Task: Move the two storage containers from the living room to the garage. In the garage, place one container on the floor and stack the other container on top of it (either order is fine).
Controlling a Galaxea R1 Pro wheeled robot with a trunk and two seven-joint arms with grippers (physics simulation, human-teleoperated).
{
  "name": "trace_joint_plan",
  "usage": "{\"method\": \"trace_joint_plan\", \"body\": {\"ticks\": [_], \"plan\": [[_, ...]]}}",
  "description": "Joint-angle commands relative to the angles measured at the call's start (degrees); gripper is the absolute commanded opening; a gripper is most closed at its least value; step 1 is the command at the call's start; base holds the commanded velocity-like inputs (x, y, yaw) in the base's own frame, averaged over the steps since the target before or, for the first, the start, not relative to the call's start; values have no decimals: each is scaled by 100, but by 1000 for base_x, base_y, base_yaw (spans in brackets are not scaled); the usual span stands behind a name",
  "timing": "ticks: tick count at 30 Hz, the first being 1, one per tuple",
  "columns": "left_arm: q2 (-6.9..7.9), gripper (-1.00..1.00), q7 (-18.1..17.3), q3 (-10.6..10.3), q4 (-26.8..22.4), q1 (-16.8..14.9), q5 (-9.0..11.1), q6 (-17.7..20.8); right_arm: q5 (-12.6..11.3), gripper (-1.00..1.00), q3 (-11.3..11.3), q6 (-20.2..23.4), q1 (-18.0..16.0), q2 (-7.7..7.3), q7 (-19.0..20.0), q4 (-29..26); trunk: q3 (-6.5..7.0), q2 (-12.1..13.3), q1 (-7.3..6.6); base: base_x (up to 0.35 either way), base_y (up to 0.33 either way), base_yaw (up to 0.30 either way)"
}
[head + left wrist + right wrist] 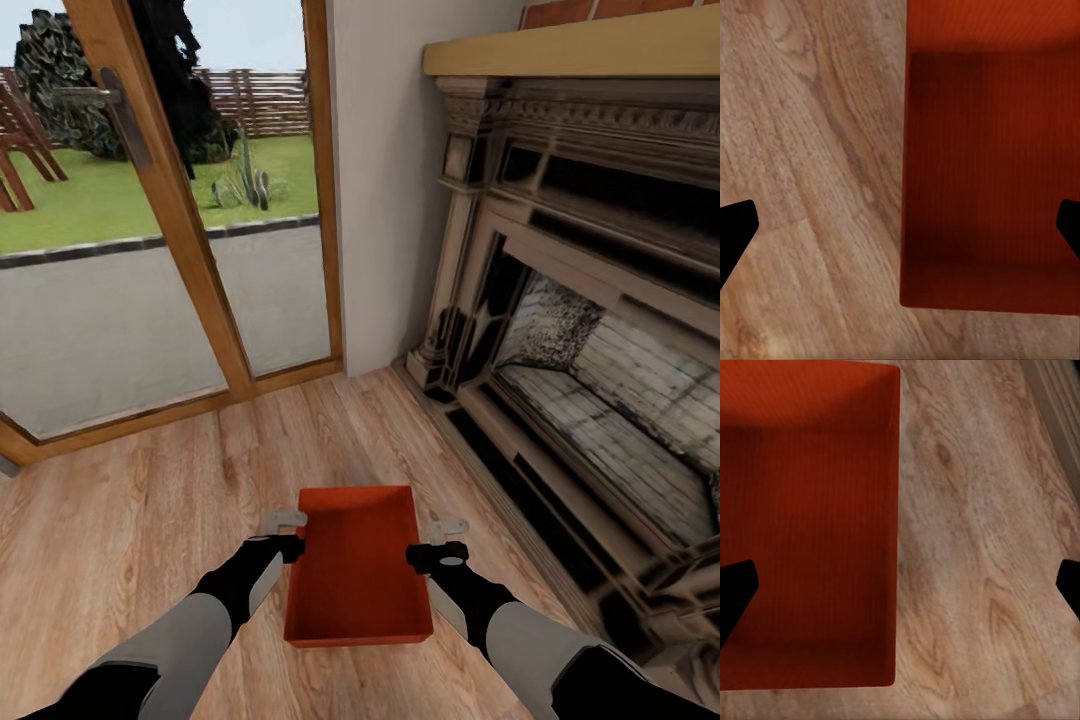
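Your two grey-and-black arms frame the orange-red rectangular thin-walled storage container (358, 568) lying on the light wood-plank floor (140, 520), its long axis running straight away from you, beside the ornate fireplace (590, 330). Each long wall sits between spread fingers: left pincer (288, 535) and right pincer (440, 542) both open, equally near

From head height, the scene is viewed forward and steeply down over both arms, with the glass doors (170, 200) ahead and the fireplace (590, 330) at the right. From each wrist, a close look straight down is given. A different side wall of the storage container (357, 575) and the wood-plank floor (120, 540) beside it are shared by each wrist view with the head view.
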Motion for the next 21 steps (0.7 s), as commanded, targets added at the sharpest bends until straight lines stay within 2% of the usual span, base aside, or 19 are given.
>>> {"method": "trace_joint_plan", "body": {"ticks": [1, 8, 21], "plan": [[0, 100, 26, -11, -5, 0, 33, 28, -35, 100, 48, 24, -3, -2, -36, -9, -22, -44, 22, 0, 0, 0], [7, 100, 26, -1, 259, 0, 49, -19, -43, 100, 46, 16, -2, -2, -36, -9, -148, -324, 176, 0, 0, 0], [9, 100, 26, 8, 288, 0, 40, -22, -43, 100, 46, 16, -1, -2, -36, -9, -382, -846, 461, 0, 0, 0]]}}
